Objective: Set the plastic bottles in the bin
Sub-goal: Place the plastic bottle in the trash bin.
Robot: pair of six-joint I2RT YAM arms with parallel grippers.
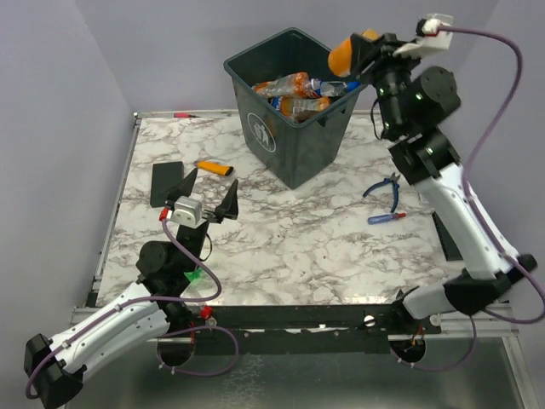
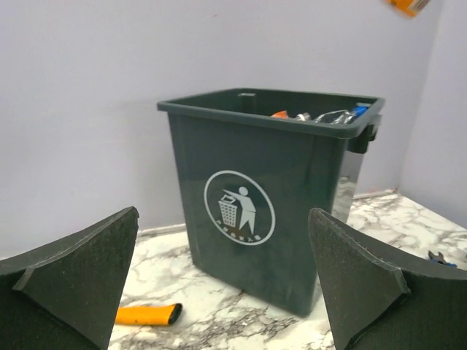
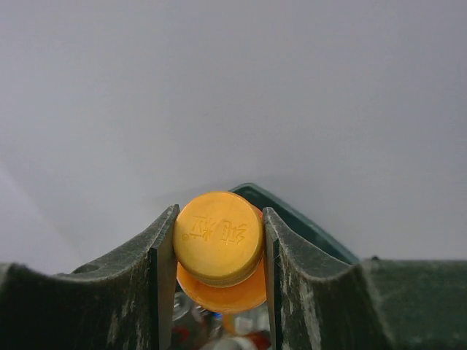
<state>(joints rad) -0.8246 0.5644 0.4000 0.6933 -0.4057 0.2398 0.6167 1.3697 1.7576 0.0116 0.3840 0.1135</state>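
A white marbled table (image 1: 281, 247) is sitting between plain lavender-grey walls (image 1: 51, 102). At its 12 o'clock the dark bin (image 1: 294, 149) is standing upright, its white logo facing the arms, and other bottles (image 1: 294, 88) are lying piled inside it nearly up to the rim.

Above the bin's 2 o'clock corner the right gripper (image 1: 358, 53) is pinching an orange bottle (image 1: 342, 56) by the neck. In the wrist view the two pads are pressing on either side of the orange cap. The bottle's body is pointing away towards the opening, with the rim and the pile showing beyond it.

The step in hand looks like the drop. To do it well, the right arm should be carrying the bottle further towards the middle of the opening before it lets go. From here it seems to be hanging close over the rim and might glance off the edge or off the heaped bottles. A full, quick opening would be letting the cap slip free cleanly.

At 8 o'clock the left gripper (image 1: 210, 189) is hovering well above the table with its jaws spread wide and nothing between them. An orange tool (image 1: 215, 168) and a black pad (image 1: 168, 183) are lying just beyond it at 10 o'clock. Blue-handled pliers (image 1: 385, 186) are lying at 3 o'clock.
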